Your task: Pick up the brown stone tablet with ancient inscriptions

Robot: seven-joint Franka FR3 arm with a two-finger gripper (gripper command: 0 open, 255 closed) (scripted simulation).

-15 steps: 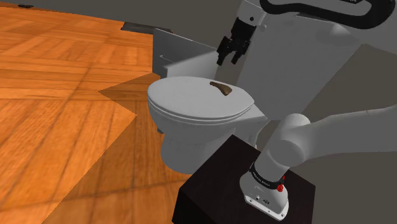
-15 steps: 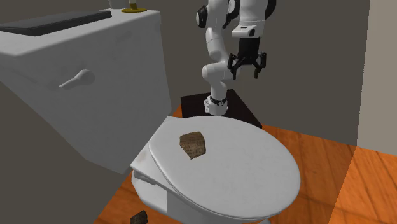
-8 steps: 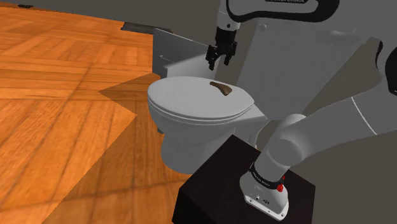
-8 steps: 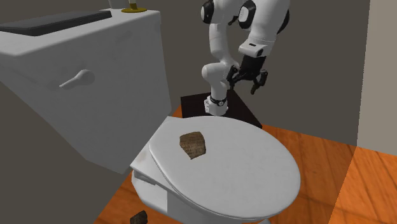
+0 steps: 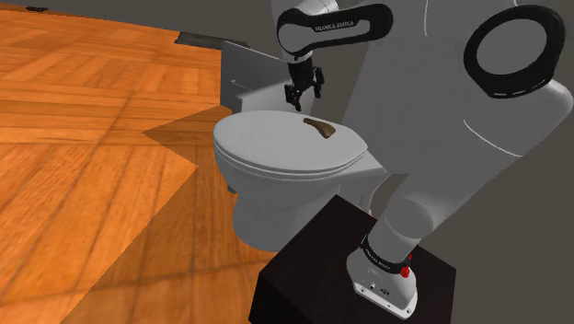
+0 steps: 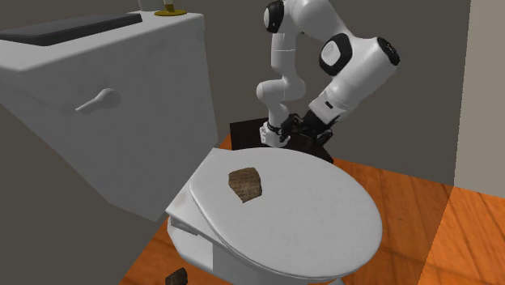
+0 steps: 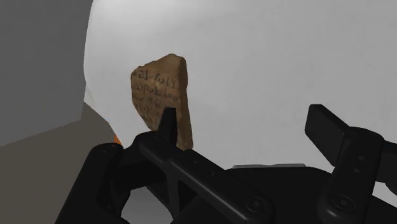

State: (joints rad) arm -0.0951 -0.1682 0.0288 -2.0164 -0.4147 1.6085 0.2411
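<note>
**Q:** Where does the stone tablet lie?

**A:** Flat on the shut white toilet lid, toward the tank end. It is brown, with a broken outline. In the shoulder view it shows as a thin dark sliver near the lid's rear rim.

**Q:** Any writing?

**A:** Two items. The tablet's face carries rows of dark incised characters in the wrist view, but none can be read as letters. The white arm link bears dark lettering that reads as "FRANKA EMIKA".

**Q:** State of the tool?

**A:** The two black fingers stand well apart with nothing between them but bare lid. In the wrist view the tablet sits beyond the tip of one finger, not in the gap and not clasped.

**Q:** Tool position relative to the tablet?

**A:** It hangs above the lid without touching it. In the shoulder view the tool is just up and to the left of the tablet. In the second exterior view it hovers near the lid's far rim, on the side toward the dark stand.

**Q:** Surroundings?

**A:** A flush handle is on the tank front and a small yellow item sits on the tank top. The floor is wood parquet, with a small dark object lying on it beside the bowl. There is a red button at the arm's base on the stand.
</note>
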